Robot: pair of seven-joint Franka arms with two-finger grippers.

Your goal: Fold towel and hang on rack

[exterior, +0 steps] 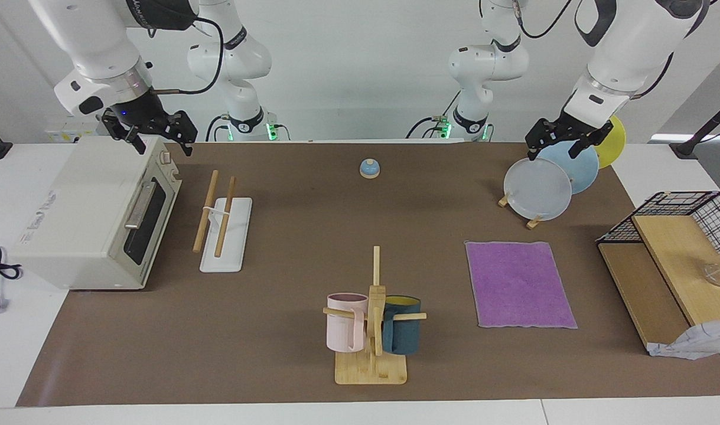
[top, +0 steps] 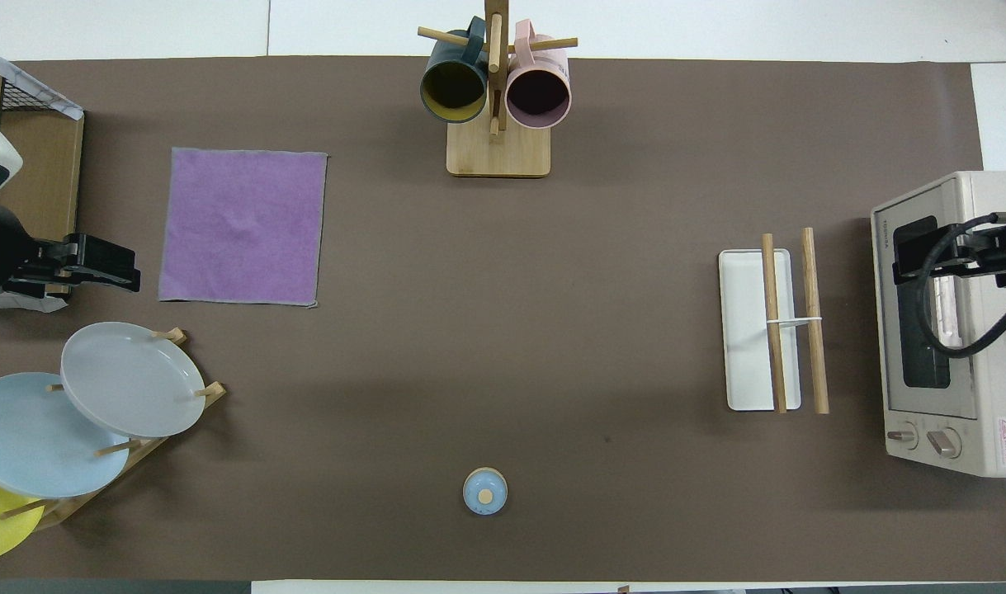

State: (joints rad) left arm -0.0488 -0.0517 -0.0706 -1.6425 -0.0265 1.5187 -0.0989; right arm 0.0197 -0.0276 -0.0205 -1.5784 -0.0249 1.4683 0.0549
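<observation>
Facing view: the towel (exterior: 520, 284) is laid flat and unfolded, purple face up, on the brown table mat (exterior: 289, 248), toward the left arm's end of the table. It is positioned farther from the robots than the plate stand, which carries a grey plate (exterior: 537, 189), a pale blue plate (exterior: 572, 166) and a yellow plate (exterior: 611, 141).

The rack (exterior: 224, 221) is placed toward the right arm's end of the table, just beside the toaster oven (exterior: 97, 215). Its two wooden dowels are carried above the white base and joined by a white bracket. Towel and rack are set well apart, with the mug tree (exterior: 373, 321), holding a pink mug and a dark teal mug, located between them and farther from the robots. A small blue bell (exterior: 370, 169) is seen near the robots' edge of the mat.

The left gripper (exterior: 563, 140) is held in the air over the plates, fingers spread and nothing gripped. The right gripper (exterior: 153, 137) is held over the toaster oven, fingers likewise spread and nothing gripped.

In the overhead view, the left gripper (top: 106, 268) is shown beside the towel (top: 240, 225), without contact.
</observation>
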